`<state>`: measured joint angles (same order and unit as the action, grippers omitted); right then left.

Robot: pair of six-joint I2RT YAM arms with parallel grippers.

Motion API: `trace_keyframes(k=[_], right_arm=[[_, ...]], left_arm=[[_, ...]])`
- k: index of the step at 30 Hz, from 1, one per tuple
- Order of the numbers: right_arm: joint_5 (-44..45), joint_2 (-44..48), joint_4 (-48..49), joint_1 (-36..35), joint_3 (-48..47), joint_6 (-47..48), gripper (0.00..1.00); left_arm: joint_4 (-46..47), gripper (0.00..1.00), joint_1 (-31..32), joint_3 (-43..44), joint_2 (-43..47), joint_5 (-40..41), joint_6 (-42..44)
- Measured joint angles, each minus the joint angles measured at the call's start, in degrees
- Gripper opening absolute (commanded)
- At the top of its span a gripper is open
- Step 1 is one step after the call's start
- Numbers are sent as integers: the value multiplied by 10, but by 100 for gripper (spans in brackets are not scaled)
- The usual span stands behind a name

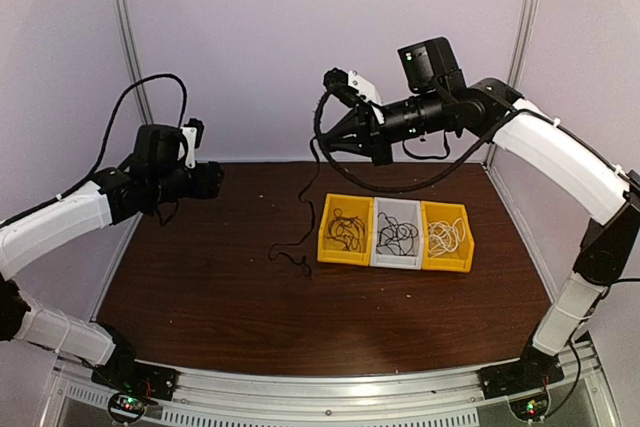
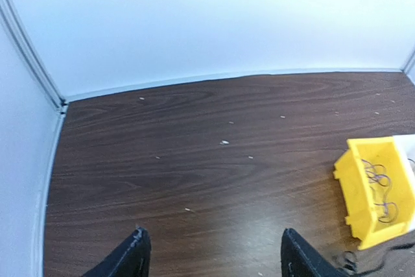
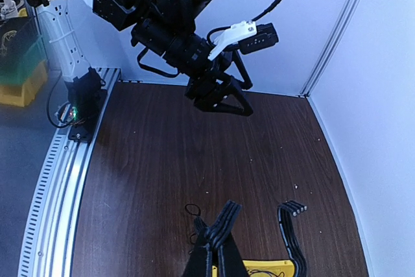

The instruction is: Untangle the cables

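A dark wood-grain table [image 1: 220,287] filled the lower half of the overhead frame, with pale walls [image 1: 250,27] behind and at both sides. One metal post [image 1: 127,37] stood at upper left and a second post [image 1: 529,7] at upper right. Right of centre, three bins sat touching in a row: a yellow bin [image 1: 343,255], a grey bin [image 1: 395,261] and a second yellow bin [image 1: 446,265]. A ribbed aluminium rail [image 1: 330,392] ran along the bottom edge. White specks [image 2: 224,142] dotted the tabletop.
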<state>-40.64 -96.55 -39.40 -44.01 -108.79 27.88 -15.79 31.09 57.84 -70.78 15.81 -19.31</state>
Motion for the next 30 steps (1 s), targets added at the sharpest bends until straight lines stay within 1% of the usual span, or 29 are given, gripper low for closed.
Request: trace_keyframes(k=[5, 10, 17, 22, 30], right_arm=[[22, 0, -4, 0, -5, 0, 0], [32, 0, -8, 4, -12, 0, 0], [28, -21, -19, 8, -51, 0, 0], [20, -34, -29, 11, -78, 0, 0], [20, -33, -22, 24, -82, -9, 0]], left_arm=[[13, 68, -72, 27, -62, 2, 41], [29, 69, -109, 4, -82, -19, 49], [58, 69, -121, -46, -55, -20, 57], [69, 69, -122, -47, -50, -17, 60], [68, 69, -122, -47, -35, -4, 62]])
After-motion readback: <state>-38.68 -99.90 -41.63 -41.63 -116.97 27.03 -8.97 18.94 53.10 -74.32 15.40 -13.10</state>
